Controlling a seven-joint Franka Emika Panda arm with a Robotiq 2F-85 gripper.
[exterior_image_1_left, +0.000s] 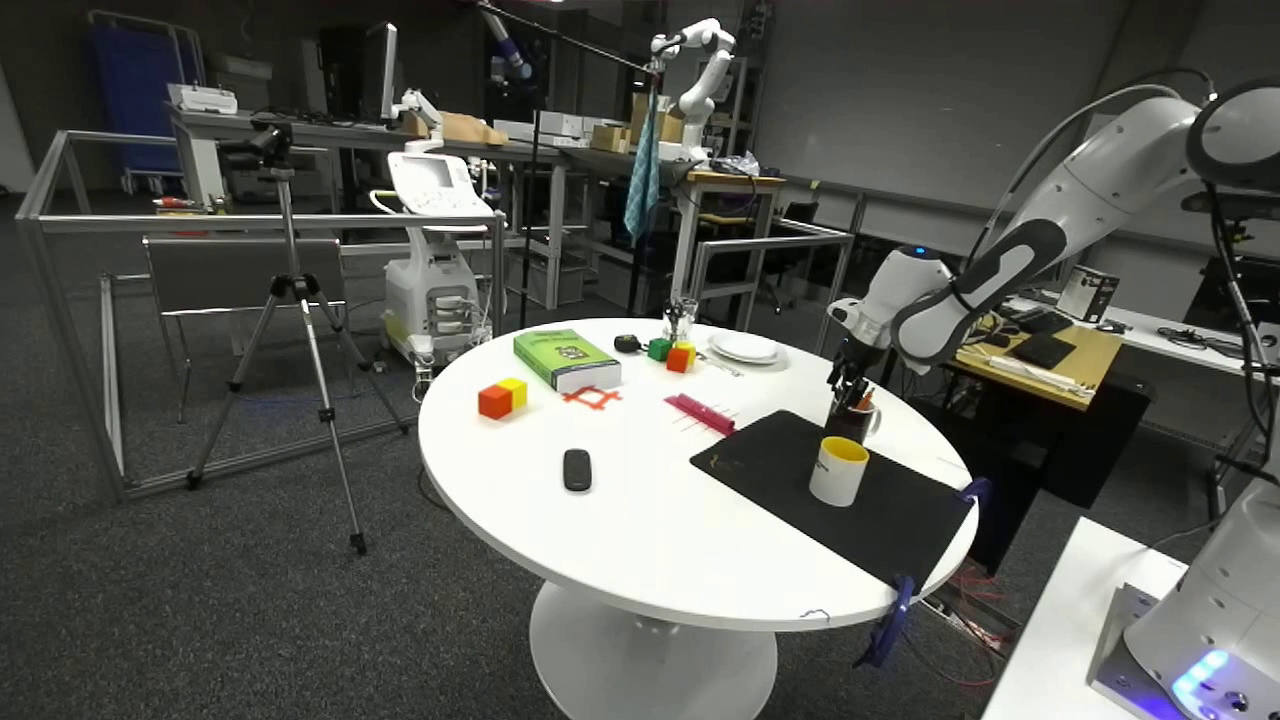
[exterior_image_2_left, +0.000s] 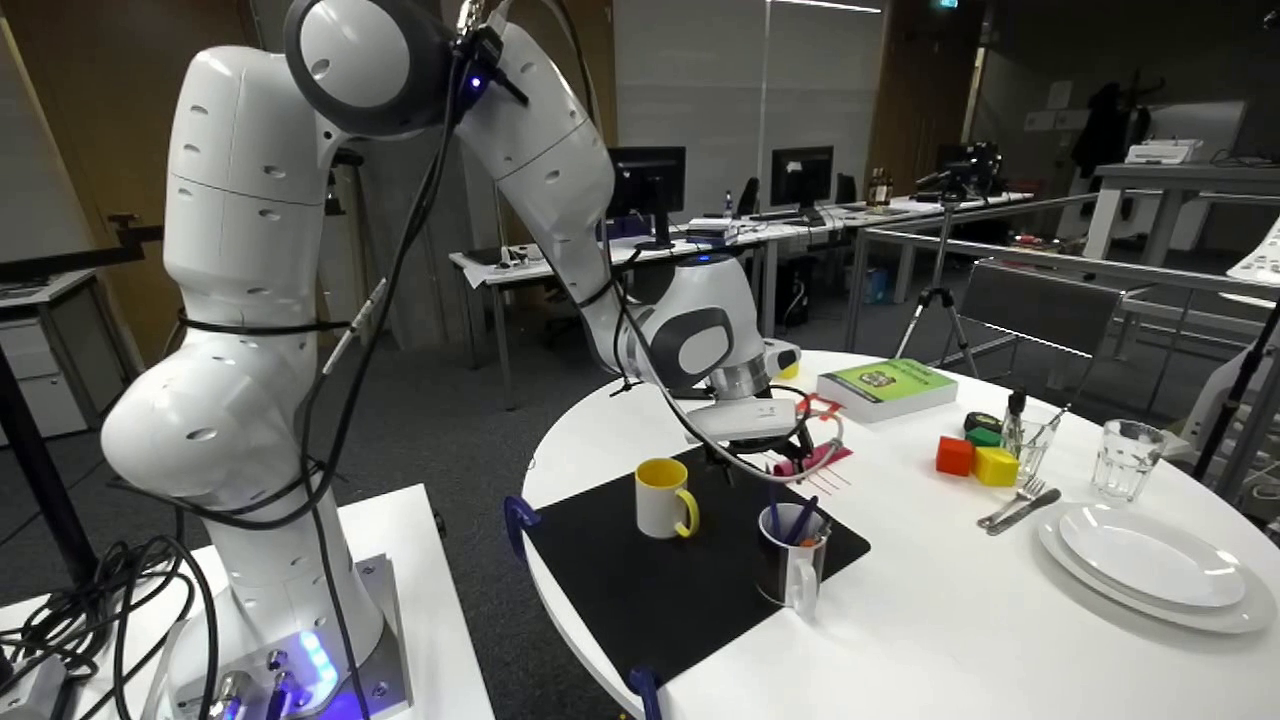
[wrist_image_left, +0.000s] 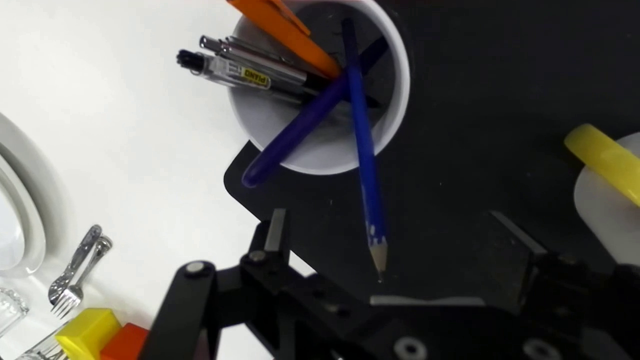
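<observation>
My gripper (wrist_image_left: 398, 230) is open and empty in the wrist view. A blue pencil (wrist_image_left: 366, 170) leans out of a mug (wrist_image_left: 325, 162), and its sharpened tip shows in the gap between the fingers; I cannot tell its depth. A purple pen (wrist_image_left: 300, 130), an orange pen (wrist_image_left: 290, 37) and slim clear and silver pens (wrist_image_left: 250, 70) also stand in this mug. The mug shows in both exterior views (exterior_image_1_left: 848, 424) (exterior_image_2_left: 790, 565), on the edge of a black mat. The gripper also shows at the mug in an exterior view (exterior_image_1_left: 850, 385). A white mug with yellow inside (exterior_image_2_left: 662, 505) stands beside it.
The black mat (exterior_image_2_left: 640, 570) is clamped to the round white table (exterior_image_1_left: 640, 530) by blue clamps (exterior_image_1_left: 890, 625). White plates (exterior_image_2_left: 1150, 555), cutlery (exterior_image_2_left: 1018, 508), glasses (exterior_image_2_left: 1128, 460), coloured cubes (exterior_image_2_left: 955, 456), a green book (exterior_image_2_left: 888, 388), a pink piece (exterior_image_1_left: 700, 413) and a black case (exterior_image_1_left: 577, 470) lie around.
</observation>
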